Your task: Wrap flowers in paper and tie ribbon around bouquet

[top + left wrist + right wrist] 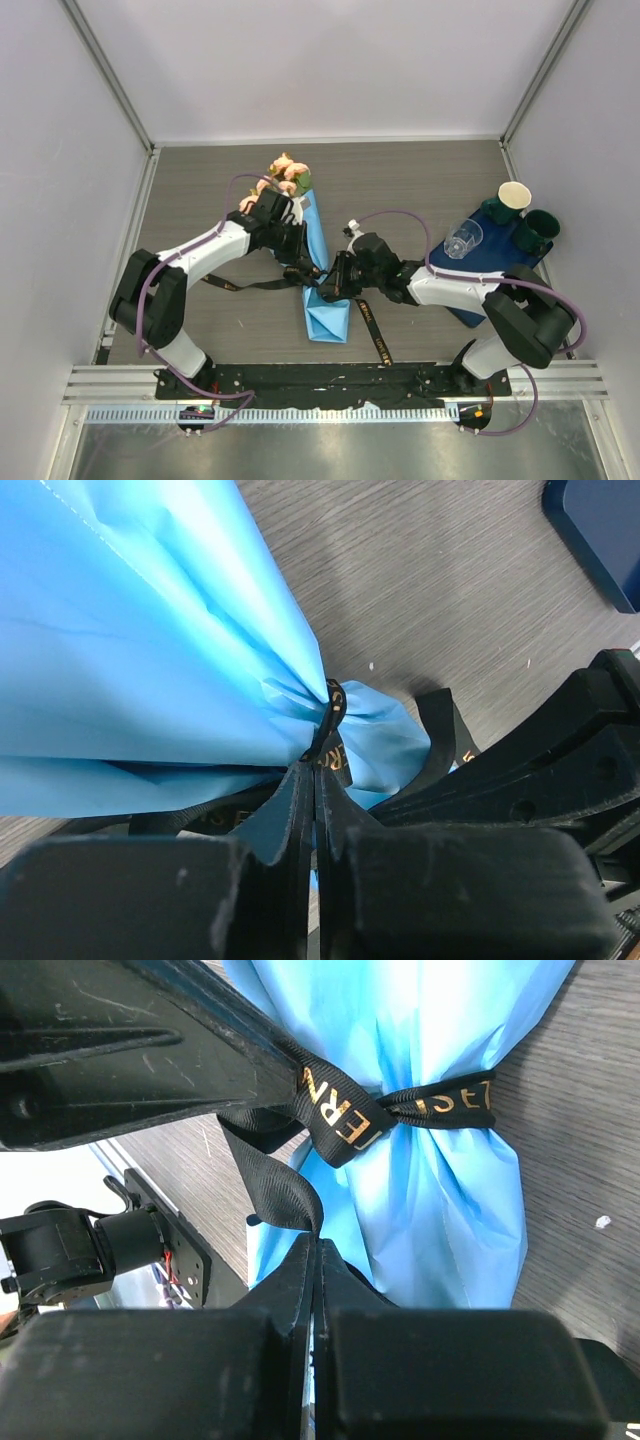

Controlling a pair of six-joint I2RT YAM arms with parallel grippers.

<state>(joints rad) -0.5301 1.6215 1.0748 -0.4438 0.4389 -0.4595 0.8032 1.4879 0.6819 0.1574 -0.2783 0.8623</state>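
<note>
The bouquet lies on the table, the flowers [288, 175] poking out of the far end of the light blue paper [328, 318]. The black ribbon [345, 1125] with gold lettering is cinched and crossed around the paper's narrow waist [440, 1210]. My left gripper [316, 770] is shut on the ribbon [333, 705] right at the waist, against the paper [130, 660]. My right gripper [318, 1242] is shut on a ribbon strand that loops down from the knot. In the top view both grippers, left [303, 270] and right [330, 282], meet at the waist from either side.
One loose ribbon tail [240, 285] trails left, another [375, 335] runs toward the near edge. A dark navy mat [480, 270] at the right holds two green cups [540, 230] and a clear plastic cup [463, 240]. The mat's corner [600, 530] shows in the left wrist view.
</note>
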